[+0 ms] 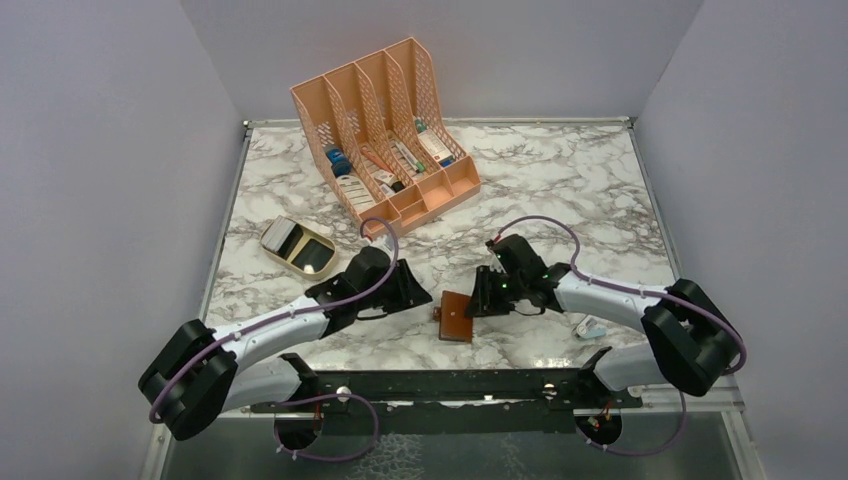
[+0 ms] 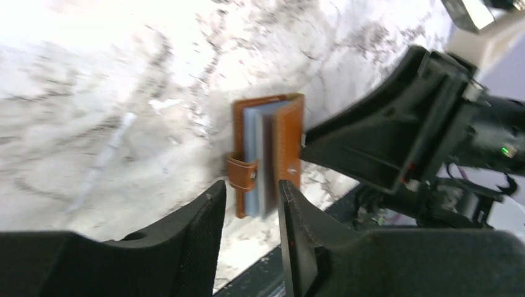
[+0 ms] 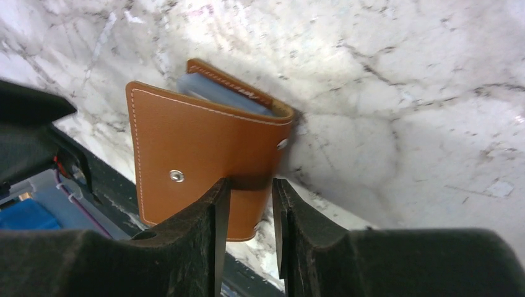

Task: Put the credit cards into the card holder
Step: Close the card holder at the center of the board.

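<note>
The right claw (image 3: 249,184) was low by the card holder (image 3: 198,142), part open; the left claw (image 2: 251,185) was spread apart.

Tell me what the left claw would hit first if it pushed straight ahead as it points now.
Most likely the card holder: it lies dead ahead of the open left claw, strap edge facing it. Depth is hard to judge, but nothing sits between.

left hand (image 1: 424,296), right hand (image 1: 476,304) flank card holder (image 1: 455,320) (close)
</note>
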Robot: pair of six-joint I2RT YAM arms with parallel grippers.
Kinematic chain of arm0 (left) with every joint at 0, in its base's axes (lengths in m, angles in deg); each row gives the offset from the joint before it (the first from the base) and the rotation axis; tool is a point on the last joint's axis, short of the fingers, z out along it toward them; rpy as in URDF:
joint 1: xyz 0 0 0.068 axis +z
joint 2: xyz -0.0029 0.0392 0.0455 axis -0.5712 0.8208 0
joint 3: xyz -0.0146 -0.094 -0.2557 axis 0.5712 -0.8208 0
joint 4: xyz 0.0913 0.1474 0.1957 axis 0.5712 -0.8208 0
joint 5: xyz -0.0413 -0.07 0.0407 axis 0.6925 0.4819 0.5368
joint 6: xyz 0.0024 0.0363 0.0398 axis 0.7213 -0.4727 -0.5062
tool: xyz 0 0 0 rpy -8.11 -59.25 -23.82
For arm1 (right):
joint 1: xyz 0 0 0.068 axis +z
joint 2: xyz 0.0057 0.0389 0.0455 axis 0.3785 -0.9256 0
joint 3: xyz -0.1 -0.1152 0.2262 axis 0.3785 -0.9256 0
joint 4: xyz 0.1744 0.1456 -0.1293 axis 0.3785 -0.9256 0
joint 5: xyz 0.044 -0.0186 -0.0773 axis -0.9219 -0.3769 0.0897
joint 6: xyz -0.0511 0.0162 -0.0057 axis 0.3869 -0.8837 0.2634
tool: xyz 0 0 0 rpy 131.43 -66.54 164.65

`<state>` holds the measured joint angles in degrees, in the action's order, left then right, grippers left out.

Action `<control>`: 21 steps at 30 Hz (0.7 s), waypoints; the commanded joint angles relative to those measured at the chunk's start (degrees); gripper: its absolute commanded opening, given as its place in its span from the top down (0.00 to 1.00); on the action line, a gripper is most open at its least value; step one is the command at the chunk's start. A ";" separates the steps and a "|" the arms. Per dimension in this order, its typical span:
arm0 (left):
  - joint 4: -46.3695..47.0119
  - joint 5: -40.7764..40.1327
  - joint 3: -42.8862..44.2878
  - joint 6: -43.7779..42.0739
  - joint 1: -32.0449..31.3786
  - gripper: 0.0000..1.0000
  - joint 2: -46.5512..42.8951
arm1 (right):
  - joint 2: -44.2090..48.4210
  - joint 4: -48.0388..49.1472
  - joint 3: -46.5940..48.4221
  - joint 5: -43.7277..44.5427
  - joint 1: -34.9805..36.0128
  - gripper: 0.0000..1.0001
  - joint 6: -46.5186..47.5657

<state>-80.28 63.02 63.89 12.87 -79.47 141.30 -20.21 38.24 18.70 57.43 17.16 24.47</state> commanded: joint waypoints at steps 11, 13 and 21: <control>-1.61 10.10 3.48 -10.36 5.33 0.62 0.75 | -0.07 -4.56 8.44 4.37 7.57 0.69 -3.92; 0.13 13.32 3.54 -10.44 5.35 0.59 2.95 | -1.70 -5.68 9.56 5.46 7.99 0.69 -3.84; 2.68 20.13 4.04 -10.97 5.14 0.58 9.79 | -3.21 -6.96 9.33 7.49 8.22 0.68 -4.14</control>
<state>-80.15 77.71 66.12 3.45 -74.32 148.97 -23.32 32.17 27.91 62.30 25.07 21.19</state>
